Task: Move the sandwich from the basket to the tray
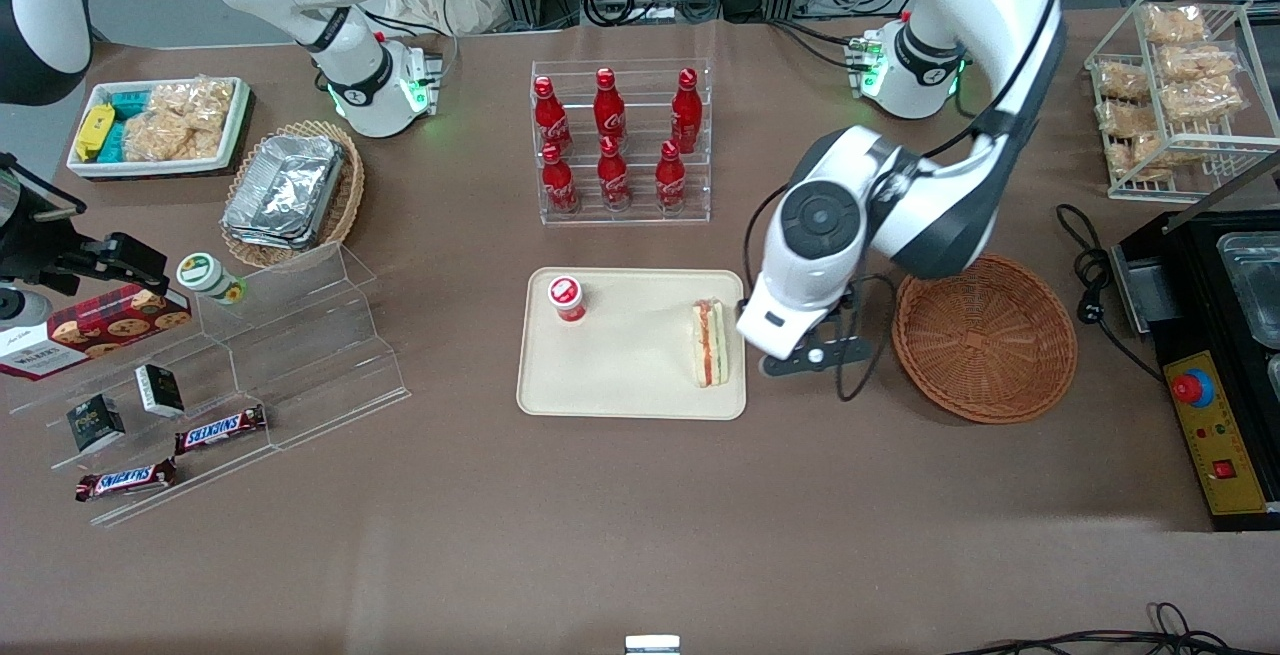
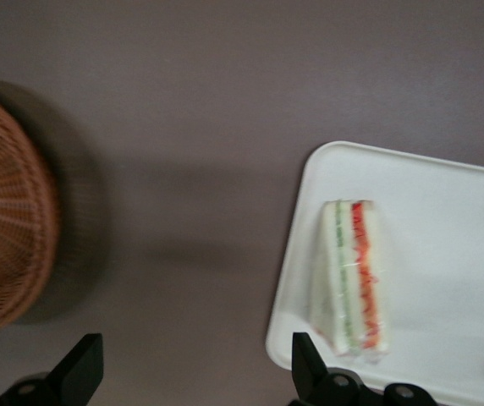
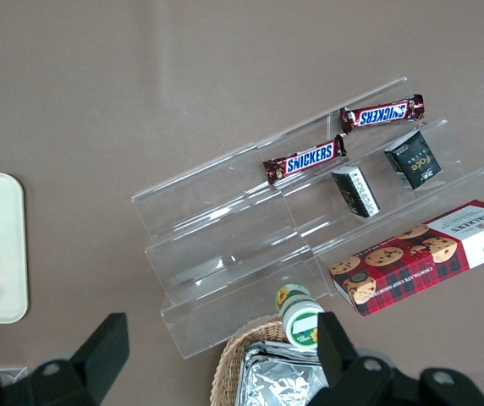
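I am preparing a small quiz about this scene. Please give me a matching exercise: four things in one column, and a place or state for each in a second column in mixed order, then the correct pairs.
Things:
1. sandwich
2. basket
3. gripper
4. red-lidded cup

Places or states:
A. empty, on the table beside the tray
B. above the table between the tray and the basket, jaws open, holding nothing
C. upright on the tray, at its end toward the parked arm
D. lying on the tray, at its end nearest the basket

Pairs: 1-D, 2-A, 3-B, 4-C
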Motion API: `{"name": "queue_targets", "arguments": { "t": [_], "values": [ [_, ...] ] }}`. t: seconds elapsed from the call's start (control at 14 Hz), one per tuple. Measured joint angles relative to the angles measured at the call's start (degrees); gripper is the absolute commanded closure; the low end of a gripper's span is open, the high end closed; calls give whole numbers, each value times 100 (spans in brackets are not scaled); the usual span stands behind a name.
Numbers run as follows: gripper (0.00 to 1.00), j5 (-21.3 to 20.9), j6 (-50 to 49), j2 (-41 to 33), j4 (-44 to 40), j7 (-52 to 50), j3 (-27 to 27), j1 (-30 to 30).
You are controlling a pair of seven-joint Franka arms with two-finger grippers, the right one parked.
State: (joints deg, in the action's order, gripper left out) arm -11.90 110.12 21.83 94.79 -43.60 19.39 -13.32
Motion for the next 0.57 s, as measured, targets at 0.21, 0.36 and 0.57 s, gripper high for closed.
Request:
{"name": "queue_targets", "arguments": {
  "t": [0.21,0.36,0.57],
  "values": [
    [0,293,16,-850,585,593,-3,386],
    [0,490,-142,-1301,676,1210,-13,744],
    [0,937,-680,-1694,448,2383,-78,1582]
  ]
}}
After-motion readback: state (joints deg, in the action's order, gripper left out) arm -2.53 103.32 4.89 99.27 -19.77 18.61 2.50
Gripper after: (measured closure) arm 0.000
